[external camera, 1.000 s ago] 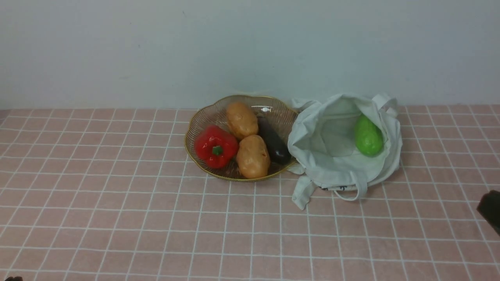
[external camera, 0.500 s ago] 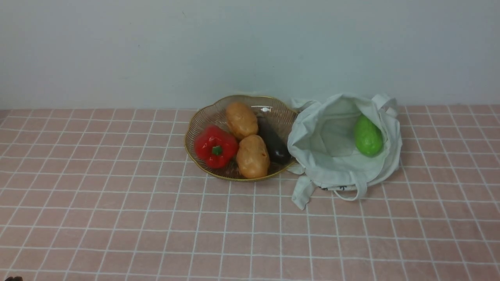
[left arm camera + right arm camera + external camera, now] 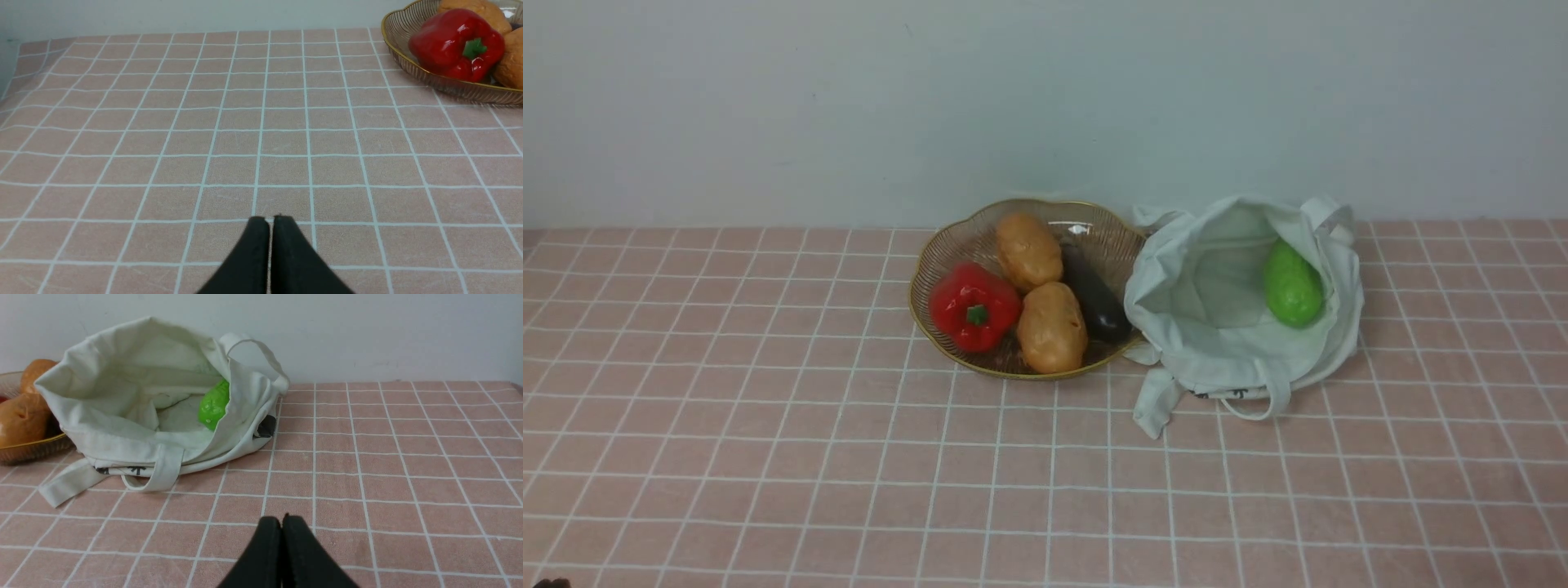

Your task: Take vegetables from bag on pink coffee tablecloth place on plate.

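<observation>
Two orange-brown potatoes (image 3: 1029, 250) (image 3: 1052, 327) lie in the ribbed glass plate (image 3: 931, 253) with a red bell pepper (image 3: 974, 306) and a dark eggplant (image 3: 1094, 304). The off-white bag (image 3: 1217, 359) lies open right of the plate on the pink grid tablecloth (image 3: 768, 457); a green vegetable (image 3: 1292, 285) rests inside it, also seen in the right wrist view (image 3: 214, 403). My left gripper (image 3: 269, 218) is shut and empty over bare cloth, well short of the plate (image 3: 457, 87). My right gripper (image 3: 281, 517) is shut and empty, in front of the bag (image 3: 122, 445).
A pale wall (image 3: 1045, 98) runs right behind the plate and bag. The bag's strap handles (image 3: 1160, 404) trail onto the cloth at its front. The cloth's left edge (image 3: 12, 77) shows in the left wrist view.
The dark right gripper at the front view's right edge a second ago has withdrawn out of that view. Plate, vegetables and bag have not moved.
</observation>
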